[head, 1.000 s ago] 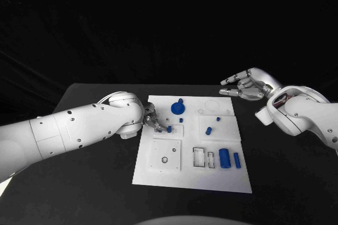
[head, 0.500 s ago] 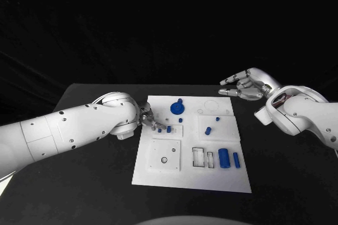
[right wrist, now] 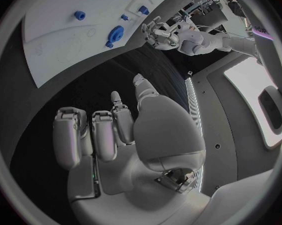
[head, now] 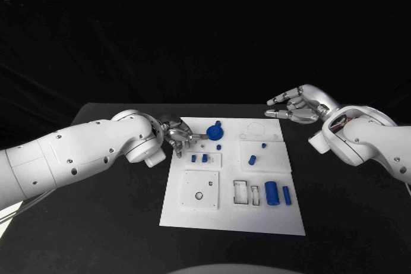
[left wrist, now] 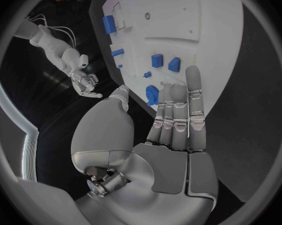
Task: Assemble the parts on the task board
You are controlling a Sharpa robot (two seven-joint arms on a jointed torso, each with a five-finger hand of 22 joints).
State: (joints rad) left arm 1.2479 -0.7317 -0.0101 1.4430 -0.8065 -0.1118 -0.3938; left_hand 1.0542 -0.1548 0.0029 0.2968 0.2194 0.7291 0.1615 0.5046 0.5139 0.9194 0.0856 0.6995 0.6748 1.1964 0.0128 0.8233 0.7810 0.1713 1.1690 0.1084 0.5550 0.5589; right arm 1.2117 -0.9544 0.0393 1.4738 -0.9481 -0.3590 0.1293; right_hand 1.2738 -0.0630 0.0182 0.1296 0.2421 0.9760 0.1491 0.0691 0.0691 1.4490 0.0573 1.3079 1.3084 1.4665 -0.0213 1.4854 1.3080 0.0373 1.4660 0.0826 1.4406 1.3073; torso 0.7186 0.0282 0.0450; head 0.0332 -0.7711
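Observation:
The white task board (head: 231, 217) lies mid-table. Two small blue parts (head: 199, 158) stand side by side in a small oblong plate near its left edge. My left hand (head: 176, 134) hovers just beyond them at the board's left edge, fingers stretched out and holding nothing; in the left wrist view its fingers (left wrist: 178, 115) point over the board (left wrist: 197, 20). A blue disc with a knob (head: 214, 130) sits close to that hand. My right hand (head: 296, 104) floats off the board's far right corner, fingers loosely bent and holding nothing.
More blue parts lie on the board: a thick cylinder (head: 272, 192) and a thin bar (head: 288, 195) at the near right, small pegs (head: 253, 160) in the middle. Empty rectangular slots (head: 242, 192) and a square plate with a hole (head: 199, 194) sit nearby.
My left hand has drawn back from the two small blue parts toward the board's far left edge, leaving them standing. The right hand has stayed put.

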